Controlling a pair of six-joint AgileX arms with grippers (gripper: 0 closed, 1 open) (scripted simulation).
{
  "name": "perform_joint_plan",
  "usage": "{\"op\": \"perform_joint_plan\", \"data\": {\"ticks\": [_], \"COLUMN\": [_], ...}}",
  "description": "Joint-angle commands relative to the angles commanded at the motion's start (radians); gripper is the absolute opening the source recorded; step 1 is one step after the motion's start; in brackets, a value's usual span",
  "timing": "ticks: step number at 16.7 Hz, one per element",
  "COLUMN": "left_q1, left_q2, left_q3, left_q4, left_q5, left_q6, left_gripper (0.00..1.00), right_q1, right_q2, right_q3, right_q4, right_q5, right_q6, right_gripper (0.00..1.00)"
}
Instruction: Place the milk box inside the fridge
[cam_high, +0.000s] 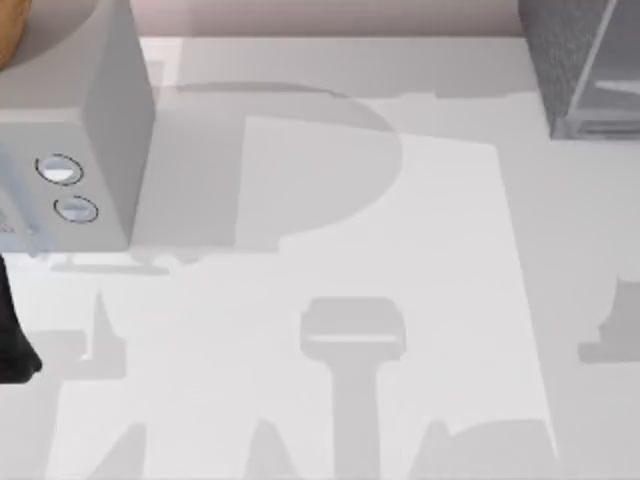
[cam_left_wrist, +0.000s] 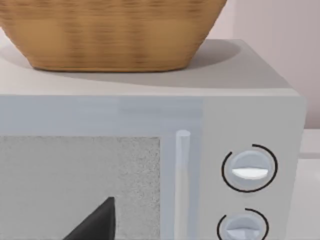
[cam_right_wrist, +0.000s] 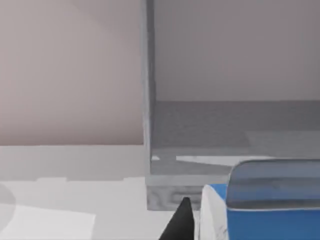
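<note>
The milk box (cam_right_wrist: 270, 202), blue on top with a white side, sits very close in the right wrist view. A dark fingertip (cam_right_wrist: 182, 222) of my right gripper lies against its side, and the gripper is shut on it. Just beyond stands the fridge (cam_right_wrist: 200, 130), with its pale grey frame edge and grey inner floor facing the carton. Whether its front panel is open, I cannot tell. In the top view the fridge (cam_high: 560, 60) is the dark speckled cabinet at the far right corner. My left arm (cam_high: 12, 345) is parked at the left edge, with one dark fingertip (cam_left_wrist: 95, 222) showing.
A light grey microwave (cam_high: 95, 120) with two round dials stands at the far left. A woven basket (cam_left_wrist: 110, 30) rests on top of it. The white table (cam_high: 330, 300) stretches between the two appliances, crossed by the arms' shadows.
</note>
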Motion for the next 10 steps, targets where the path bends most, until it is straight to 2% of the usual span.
{"op": "perform_joint_plan", "data": {"ticks": [4, 10], "left_q1": [0.0, 0.0], "left_q2": [0.0, 0.0], "left_q3": [0.0, 0.0], "left_q4": [0.0, 0.0], "left_q5": [0.0, 0.0], "left_q6": [0.0, 0.0], "left_gripper": [1.0, 1.0], "right_q1": [-0.056, -0.056], "right_q2": [-0.133, -0.136], "right_q3": [-0.096, -0.1], "right_q4": [-0.04, -0.041], "right_q5": [-0.05, -0.051], "right_q6": [-0.011, -0.01], "right_gripper": [0.0, 0.0]}}
